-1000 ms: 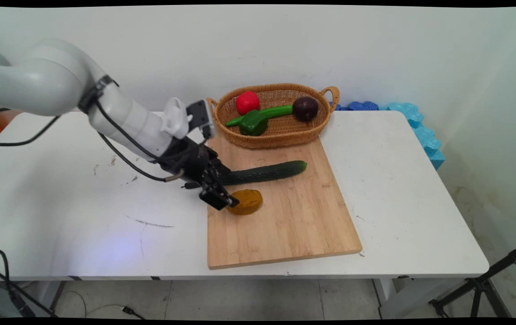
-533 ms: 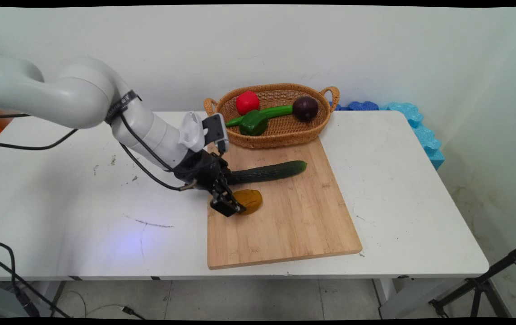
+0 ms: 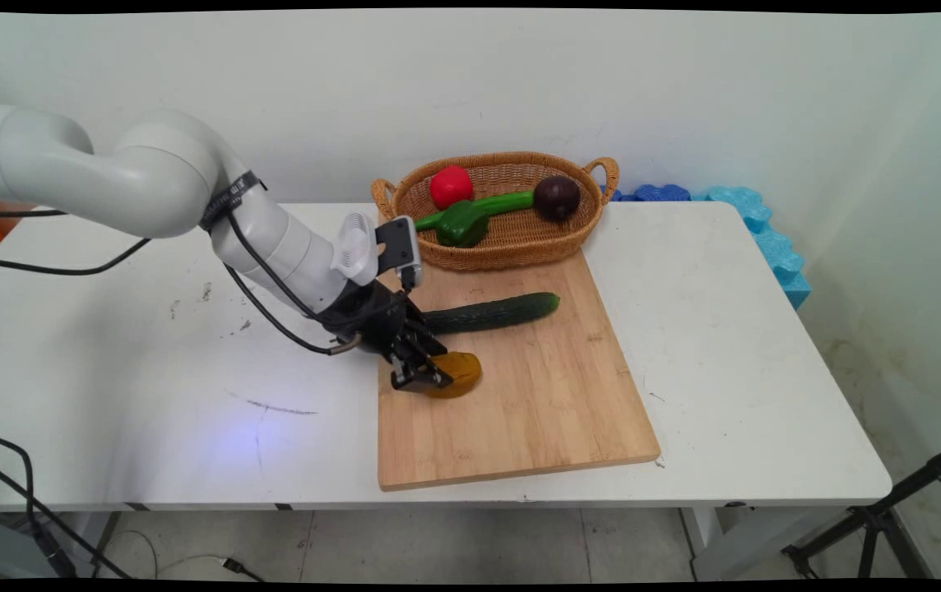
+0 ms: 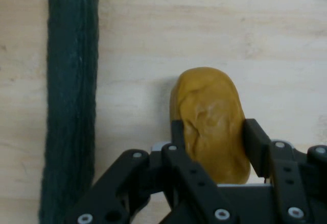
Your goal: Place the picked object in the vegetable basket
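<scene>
Black gripper (image 3: 424, 372) (image 4: 210, 142) fingers clasp the yellow-brown potato (image 3: 460, 374) (image 4: 212, 122) on both sides. It lies on the wooden board (image 3: 520, 411) (image 4: 286, 40), near a cucumber (image 3: 491, 313) (image 4: 71, 101).

A cutting board (image 3: 520, 411) lies on the counter (image 3: 150, 395), with a basket (image 3: 512, 238) touching its far edge. On the board a cucumber (image 3: 491, 313) lies crosswise behind a potato (image 3: 462, 372), near it but apart. The claw (image 3: 425, 372), reaching in from the left, has a finger (image 4: 255, 147) on each side of the potato. In the basket a tomato (image 3: 451, 186) sits left, a plum (image 3: 558, 197) right, and a pepper (image 3: 470, 217) between them.
</scene>
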Controlling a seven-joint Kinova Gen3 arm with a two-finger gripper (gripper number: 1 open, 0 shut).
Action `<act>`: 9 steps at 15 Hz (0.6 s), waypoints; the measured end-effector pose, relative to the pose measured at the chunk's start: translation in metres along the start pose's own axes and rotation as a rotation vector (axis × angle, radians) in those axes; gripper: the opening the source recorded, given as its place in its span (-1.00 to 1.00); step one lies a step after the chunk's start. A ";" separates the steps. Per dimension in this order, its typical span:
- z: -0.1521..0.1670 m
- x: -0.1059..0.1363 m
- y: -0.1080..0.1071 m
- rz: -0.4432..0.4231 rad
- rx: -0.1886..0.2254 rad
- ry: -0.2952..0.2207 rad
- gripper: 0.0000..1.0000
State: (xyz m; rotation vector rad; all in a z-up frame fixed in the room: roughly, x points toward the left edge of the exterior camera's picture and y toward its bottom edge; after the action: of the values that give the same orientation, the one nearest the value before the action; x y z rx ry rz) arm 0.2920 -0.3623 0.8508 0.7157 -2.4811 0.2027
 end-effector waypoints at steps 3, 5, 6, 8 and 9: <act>-0.021 0.008 -0.002 0.017 -0.016 0.024 -1.00; -0.044 0.017 -0.005 0.022 -0.025 0.049 -1.00; -0.055 0.021 -0.007 0.021 -0.028 0.059 -1.00; -0.076 0.032 -0.013 0.012 -0.027 0.080 -1.00; -0.085 0.037 -0.016 0.005 -0.025 0.090 -1.00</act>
State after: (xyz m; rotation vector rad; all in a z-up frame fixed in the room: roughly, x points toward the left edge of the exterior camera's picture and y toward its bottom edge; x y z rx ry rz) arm 0.3133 -0.3688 0.9421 0.6756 -2.3957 0.2016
